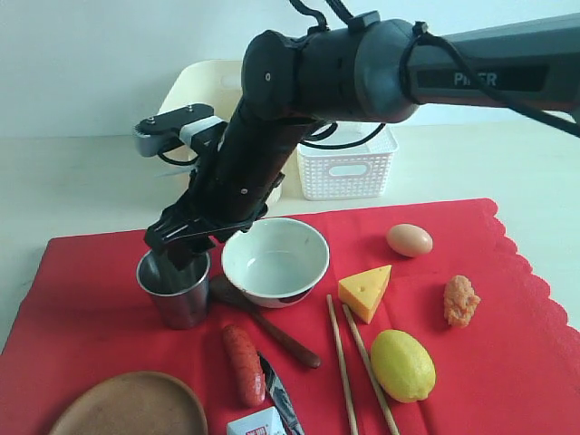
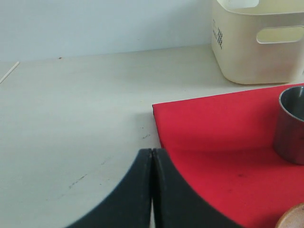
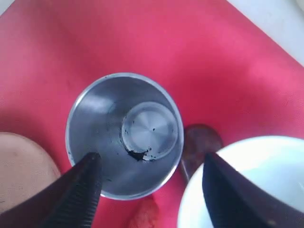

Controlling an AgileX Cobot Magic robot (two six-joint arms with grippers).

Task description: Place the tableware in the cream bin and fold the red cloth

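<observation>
The steel cup (image 1: pixel 174 290) stands upright on the red cloth (image 1: pixel 507 362), beside the pale bowl (image 1: pixel 275 261). My right gripper (image 3: pixel 151 159) hangs open just above them, one finger over the cup (image 3: pixel 124 135), the other over the bowl's rim (image 3: pixel 247 185). The dark spoon (image 1: pixel 267 324) lies between cup and bowl. Two chopsticks (image 1: pixel 349 372), the knife (image 1: pixel 279 394) and the wooden plate (image 1: pixel 131 405) lie nearer the front. The cream bin (image 1: pixel 204 86) stands behind the arm. My left gripper (image 2: pixel 152 151) is shut and empty by the cloth's corner (image 2: pixel 213 123).
A white lattice basket (image 1: pixel 346 163) stands beside the cream bin. On the cloth lie an egg (image 1: pixel 409 239), a cheese wedge (image 1: pixel 365 291), a lemon (image 1: pixel 401 364), a sausage (image 1: pixel 244 362), an orange morsel (image 1: pixel 460 300) and a small carton (image 1: pixel 256 423).
</observation>
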